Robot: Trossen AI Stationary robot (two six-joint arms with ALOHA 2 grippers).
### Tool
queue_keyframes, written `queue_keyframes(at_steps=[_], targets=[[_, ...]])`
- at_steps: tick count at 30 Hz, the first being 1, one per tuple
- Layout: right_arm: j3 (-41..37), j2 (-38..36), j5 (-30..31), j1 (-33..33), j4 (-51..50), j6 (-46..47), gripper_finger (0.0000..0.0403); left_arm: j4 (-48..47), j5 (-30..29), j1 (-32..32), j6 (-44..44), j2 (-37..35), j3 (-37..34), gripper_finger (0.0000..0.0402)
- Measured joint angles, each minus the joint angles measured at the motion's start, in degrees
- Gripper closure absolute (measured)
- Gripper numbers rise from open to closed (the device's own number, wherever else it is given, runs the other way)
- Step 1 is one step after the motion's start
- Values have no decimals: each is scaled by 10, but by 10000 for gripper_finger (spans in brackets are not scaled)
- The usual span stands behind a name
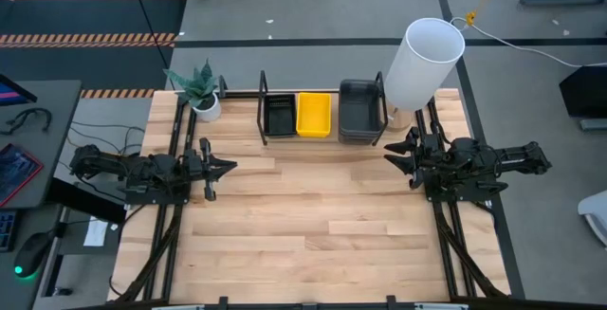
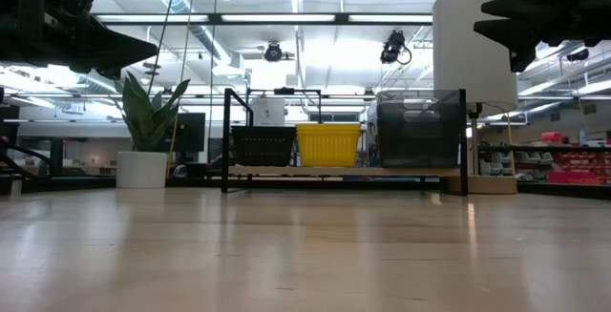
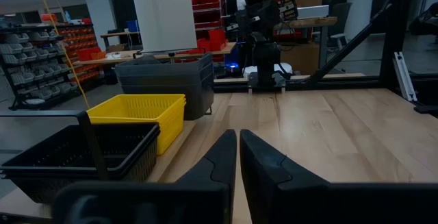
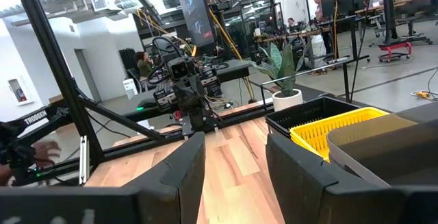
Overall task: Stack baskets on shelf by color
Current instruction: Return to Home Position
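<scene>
The black rod shelf (image 1: 322, 111) stands at the table's far edge and carries three stacks side by side: black slatted baskets (image 1: 280, 116) on the left, yellow baskets (image 1: 314, 114) in the middle, larger dark grey baskets (image 1: 359, 111) on the right. In the low view the black stack (image 2: 263, 145), yellow stack (image 2: 328, 144) and grey stack (image 2: 418, 128) rest on the shelf's base. My left gripper (image 1: 226, 168) hovers shut over the table's left side. My right gripper (image 1: 391, 154) hovers open over the right side, near the shelf's right end. Neither touches a basket.
A tall white cylinder (image 1: 423, 62) stands at the far right corner beside the shelf. A potted plant (image 1: 201, 92) sits at the far left corner. Bare wooden table (image 1: 313, 225) spreads between the arms and toward the near edge. People show in the room beyond.
</scene>
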Motion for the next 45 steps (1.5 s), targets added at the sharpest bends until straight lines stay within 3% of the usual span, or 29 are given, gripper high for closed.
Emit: queue_keyframes(at_steps=[45], targets=[[0,0,0,0,0,0,243,0,0,0,0,0,0,368]])
